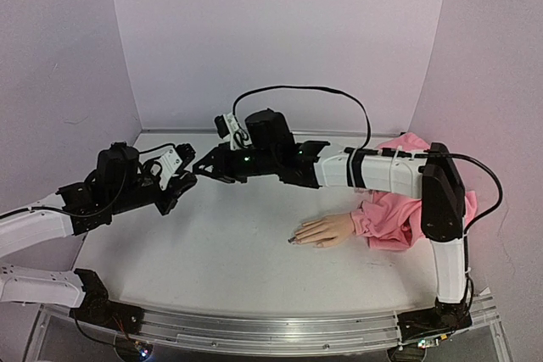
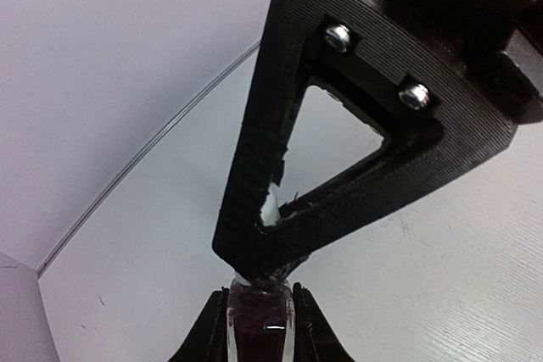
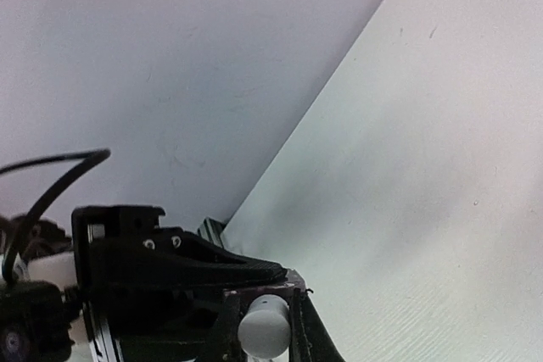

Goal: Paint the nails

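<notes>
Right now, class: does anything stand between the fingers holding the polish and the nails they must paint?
Nothing visible does. From above, only bare table lies between the left fingers shut on the bottle, the right fingers shut on its white cap, and the nails of the mannequin hand.

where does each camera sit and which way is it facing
top external: above and behind the bases, looking down on table, both arms, mannequin hand
left wrist: looks along left gripper holding polish bottle
right wrist: looks along right gripper gripping the white cap
shared: both wrist views show that cap
</notes>
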Motion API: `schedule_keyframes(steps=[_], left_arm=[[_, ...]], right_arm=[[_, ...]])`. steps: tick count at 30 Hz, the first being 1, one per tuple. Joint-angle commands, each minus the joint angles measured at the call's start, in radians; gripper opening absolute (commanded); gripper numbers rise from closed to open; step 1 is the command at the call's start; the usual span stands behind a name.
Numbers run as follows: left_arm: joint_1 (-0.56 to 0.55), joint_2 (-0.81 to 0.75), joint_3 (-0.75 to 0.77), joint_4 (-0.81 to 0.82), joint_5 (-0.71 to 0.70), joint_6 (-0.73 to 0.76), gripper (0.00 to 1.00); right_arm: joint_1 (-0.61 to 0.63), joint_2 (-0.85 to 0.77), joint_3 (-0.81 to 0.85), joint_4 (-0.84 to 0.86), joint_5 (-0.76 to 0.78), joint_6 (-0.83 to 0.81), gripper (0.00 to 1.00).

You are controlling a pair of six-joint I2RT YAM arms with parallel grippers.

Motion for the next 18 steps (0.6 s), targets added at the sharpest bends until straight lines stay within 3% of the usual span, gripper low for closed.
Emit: schedule_keyframes(steps=[1,5,9,11,18], left_arm=[[-0.058,-0.013,0.052,0.378,0.192,0.014,0.0],[-0.058,-0.001,0.052,0.376,0.178,0.009,0.0],[-0.058,0.015,0.06,0.375,0.146,0.002,0.0],[-0.059,0.024,0.063,0.371,0.116,0.0,0.0],[-0.057,0.075,0.098,0.322,0.086,-0.037,0.0]], right_arm=[[0.137,0.02,0.07,0.062,0.181,0.299,0.0],[0.14,-0.037,0.051,0.043,0.282,0.285,0.0],[0.132,-0.145,-0.036,0.039,0.344,0.207,0.15],[0.112,-0.206,-0.09,0.039,0.343,0.158,0.28],[-0.008,-0.45,-0.299,0.043,0.179,-0.124,0.93]])
